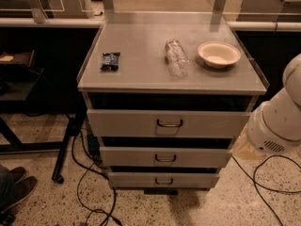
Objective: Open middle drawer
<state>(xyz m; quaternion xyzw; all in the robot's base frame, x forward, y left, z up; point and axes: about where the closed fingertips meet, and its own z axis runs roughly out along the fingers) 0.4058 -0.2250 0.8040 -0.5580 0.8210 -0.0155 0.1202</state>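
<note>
The middle drawer [165, 157] is a pale grey flat front with a small dark wire handle at its centre. It sits between the taller top drawer [169, 123] and the slim bottom drawer [163, 180] of a grey cabinet. Its front stands flush in the stack and nothing of its inside shows. My gripper's pale fingers show faintly at the right, beside the middle drawer. A white rounded arm segment [277, 121] shows at the right edge, beside the cabinet's right side at the level of the top two drawers.
On the cabinet top [141, 74] lie a dark snack packet [110, 60], a clear plastic bottle [176, 57] on its side and a beige bowl [219, 54]. Cables [94, 192] trail on the floor at the left. Someone's shoes [14, 185] are at the bottom left.
</note>
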